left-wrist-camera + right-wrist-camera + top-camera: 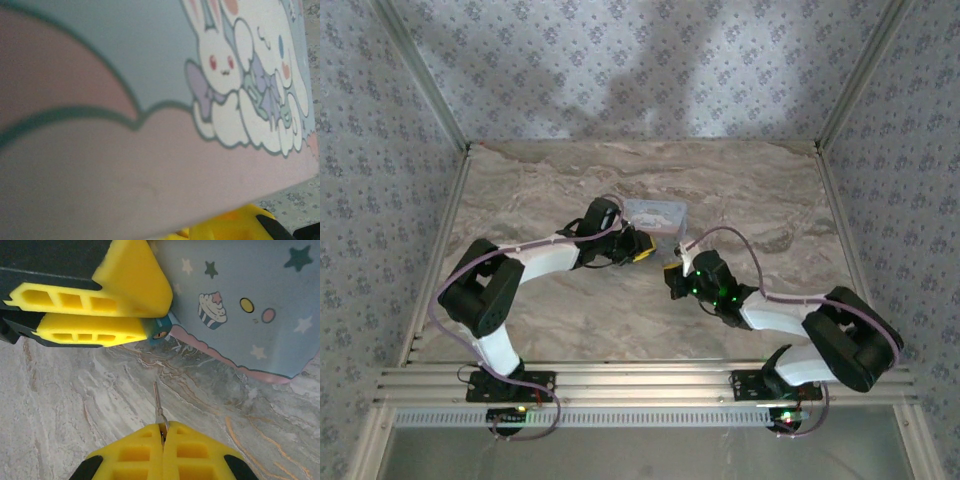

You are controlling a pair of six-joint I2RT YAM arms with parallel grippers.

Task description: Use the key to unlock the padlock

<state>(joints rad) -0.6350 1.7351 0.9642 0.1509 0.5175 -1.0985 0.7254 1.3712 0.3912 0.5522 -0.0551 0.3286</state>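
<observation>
padlock [161,332]: mostly buried in the left claw [160,319]; only a blue corner peeks out.
key [158,402]: head swallowed by the right claw [163,430], thin blade alone visible.
tin [150,100]: near face blurred in the left wrist view, cut off at the edges.

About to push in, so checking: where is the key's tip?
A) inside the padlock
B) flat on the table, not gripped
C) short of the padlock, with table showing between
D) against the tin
C: the key, pinched in the shut right gripper, points at the padlock in the left gripper, with a strip of table between tip and lock.
</observation>
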